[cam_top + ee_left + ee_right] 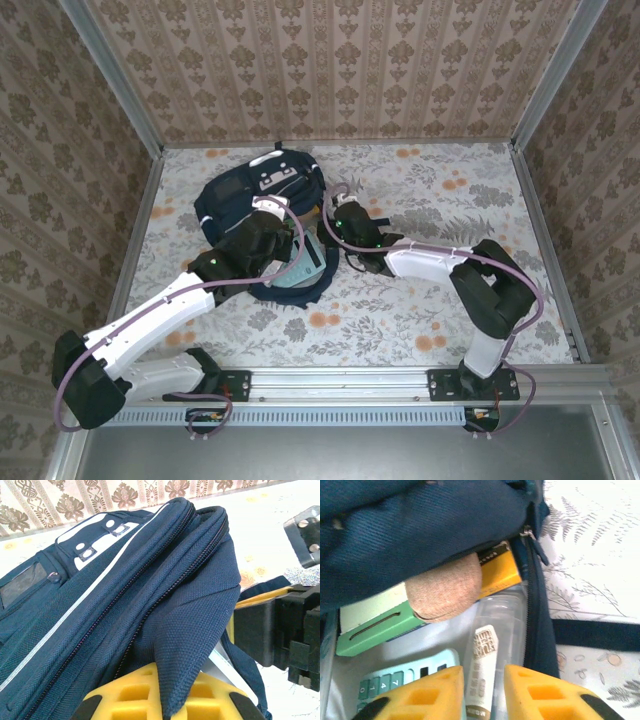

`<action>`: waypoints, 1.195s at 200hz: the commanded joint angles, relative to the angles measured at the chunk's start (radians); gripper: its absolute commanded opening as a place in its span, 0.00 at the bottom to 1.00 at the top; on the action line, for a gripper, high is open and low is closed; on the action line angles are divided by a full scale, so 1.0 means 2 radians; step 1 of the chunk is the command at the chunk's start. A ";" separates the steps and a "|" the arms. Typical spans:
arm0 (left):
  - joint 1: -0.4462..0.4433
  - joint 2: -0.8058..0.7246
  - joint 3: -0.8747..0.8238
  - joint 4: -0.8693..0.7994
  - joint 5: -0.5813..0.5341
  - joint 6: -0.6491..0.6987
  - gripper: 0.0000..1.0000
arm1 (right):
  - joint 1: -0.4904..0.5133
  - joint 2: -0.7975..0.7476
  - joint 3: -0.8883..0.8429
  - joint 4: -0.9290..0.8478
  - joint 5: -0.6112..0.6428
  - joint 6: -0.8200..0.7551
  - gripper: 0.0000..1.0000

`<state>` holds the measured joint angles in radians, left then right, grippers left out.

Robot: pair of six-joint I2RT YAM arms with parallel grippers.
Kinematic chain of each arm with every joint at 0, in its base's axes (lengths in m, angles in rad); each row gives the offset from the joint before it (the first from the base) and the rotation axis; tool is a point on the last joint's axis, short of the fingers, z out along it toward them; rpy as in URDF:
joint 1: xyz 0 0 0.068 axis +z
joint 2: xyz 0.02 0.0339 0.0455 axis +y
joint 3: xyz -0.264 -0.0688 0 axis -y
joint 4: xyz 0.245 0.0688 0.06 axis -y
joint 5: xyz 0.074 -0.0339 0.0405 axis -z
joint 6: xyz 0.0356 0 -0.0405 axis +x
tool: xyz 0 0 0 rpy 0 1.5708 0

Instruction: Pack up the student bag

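Packing looks mostly done, I judge: student bag [250, 190] lies mid-left on worktop [450, 200], with calculator [395, 677], green box [375, 625] and white tube [482, 660] inside. Left gripper [167, 700] pinches the bag flap up; right gripper [484, 690] is narrowly parted over the tube. Zipping remains.

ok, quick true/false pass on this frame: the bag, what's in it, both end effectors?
1. The left end effector is shut on a fold of the navy blue fabric backpack. True.
2. The backpack is zipped closed. False: its compartment gapes open, with things visible inside.
3. A pale teal plastic calculator lies inside the backpack. True.
4. The right end effector has its jaws pressed together. False: they stand apart, above a white cylindrical tube.
5. The backpack rests on a plain wooden table. False: the table has a floral-patterned covering.
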<state>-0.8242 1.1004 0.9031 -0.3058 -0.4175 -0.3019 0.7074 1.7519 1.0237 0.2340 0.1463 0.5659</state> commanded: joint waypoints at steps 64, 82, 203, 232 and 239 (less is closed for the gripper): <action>-0.004 -0.008 0.015 0.032 0.001 -0.001 0.00 | -0.005 0.050 0.056 -0.146 0.036 -0.002 0.46; -0.004 -0.010 0.014 0.032 0.001 -0.001 0.00 | -0.005 0.072 0.079 -0.153 0.032 -0.003 0.47; -0.004 -0.016 0.011 0.032 -0.014 -0.003 0.00 | -0.016 0.052 0.097 -0.250 0.149 -0.027 0.57; -0.004 -0.017 0.011 0.032 -0.018 -0.005 0.00 | -0.018 0.012 0.097 -0.294 0.189 -0.033 0.57; -0.004 -0.017 0.011 0.032 -0.017 -0.005 0.00 | -0.018 0.003 0.093 -0.299 0.189 -0.032 0.57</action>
<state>-0.8246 1.0996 0.9031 -0.3061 -0.4236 -0.3027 0.6792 1.8507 1.2240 -0.2405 0.4072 0.5262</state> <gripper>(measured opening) 0.050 0.568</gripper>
